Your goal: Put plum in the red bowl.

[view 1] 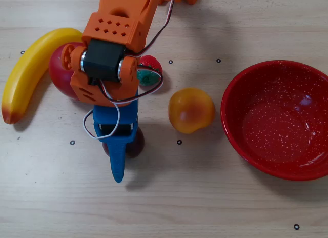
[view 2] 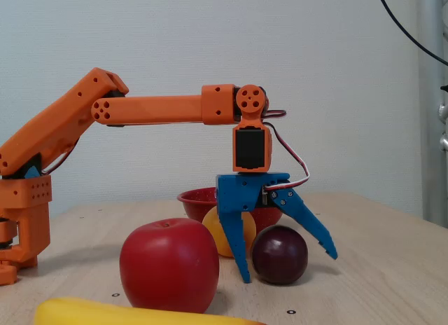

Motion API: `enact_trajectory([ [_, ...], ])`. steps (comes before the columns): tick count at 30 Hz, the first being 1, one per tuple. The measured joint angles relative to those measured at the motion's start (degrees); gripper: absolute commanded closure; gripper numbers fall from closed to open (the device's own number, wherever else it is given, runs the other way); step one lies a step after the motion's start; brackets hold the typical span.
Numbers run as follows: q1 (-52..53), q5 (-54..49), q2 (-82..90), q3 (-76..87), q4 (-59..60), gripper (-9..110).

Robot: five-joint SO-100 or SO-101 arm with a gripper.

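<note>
The plum [view 2: 280,255] is a dark maroon round fruit on the table. In the overhead view the plum [view 1: 137,144] is mostly covered by the blue gripper [view 1: 118,155]. In the fixed view the gripper [view 2: 289,267] is open and lowered around the plum, with one finger [view 2: 240,251] standing upright to its left and the other slanting over its right side. Whether the fingers touch the plum cannot be told. The red speckled bowl [view 1: 279,120] stands empty at the right of the overhead view. In the fixed view the bowl [view 2: 198,197] is behind the gripper.
An orange fruit [view 1: 191,111] lies between the plum and the bowl. A strawberry [view 1: 150,70], a red apple [view 1: 61,68] and a banana [view 1: 31,74] lie near the arm at the upper left. The apple [view 2: 169,265] is large in the fixed view.
</note>
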Motion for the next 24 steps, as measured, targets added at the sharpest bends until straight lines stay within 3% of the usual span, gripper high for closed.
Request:
enact_trajectory([
  [13, 0.00, 1.41, 0.09, -0.09, 0.00, 85],
  [17, 0.00, 2.02, 0.09, -0.09, 0.00, 101],
  [24, 0.00, 3.25, 0.26, -0.09, 1.85, 101],
])
